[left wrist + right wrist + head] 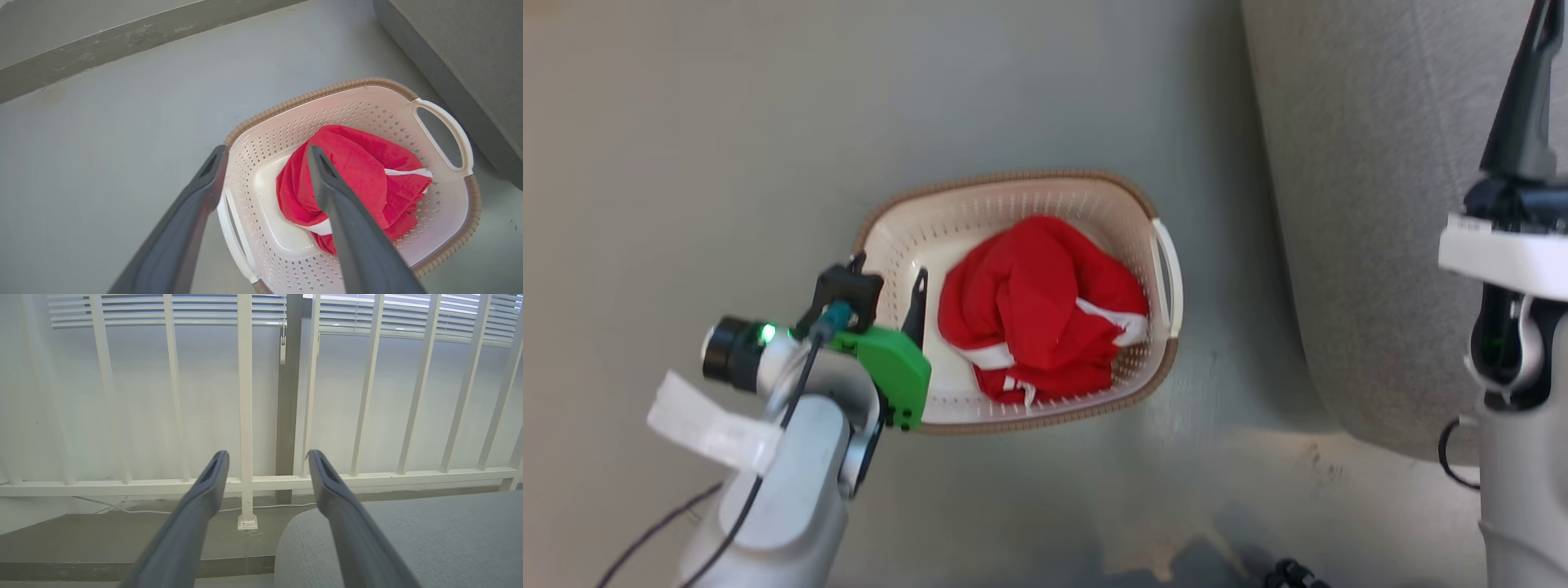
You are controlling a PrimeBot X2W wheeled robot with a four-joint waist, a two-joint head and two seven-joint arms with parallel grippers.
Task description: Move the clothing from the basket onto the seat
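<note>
The cream basket [980, 211] with a brown rim stands on the grey floor, just left of the grey seat [1372, 204]. Bunched red clothing [1037, 310] with white stripes lies inside it. My left gripper [888, 282] hovers open over the basket's left end: one finger is outside the rim and the other above the inside, next to the clothing. In the left wrist view that gripper [265, 152] is open with nothing between its fingers, above the basket [310, 96] and clothing [359, 171]. My right gripper [266, 454] is open and empty above the seat's edge [429, 539].
A white handle [1168, 278] on the basket faces the seat, with a narrow strip of floor between them. A white railing [245, 416] and window blinds stand beyond the seat. A low concrete ledge [122, 36] runs behind the basket. A dark cable [1286, 576] lies at the bottom edge.
</note>
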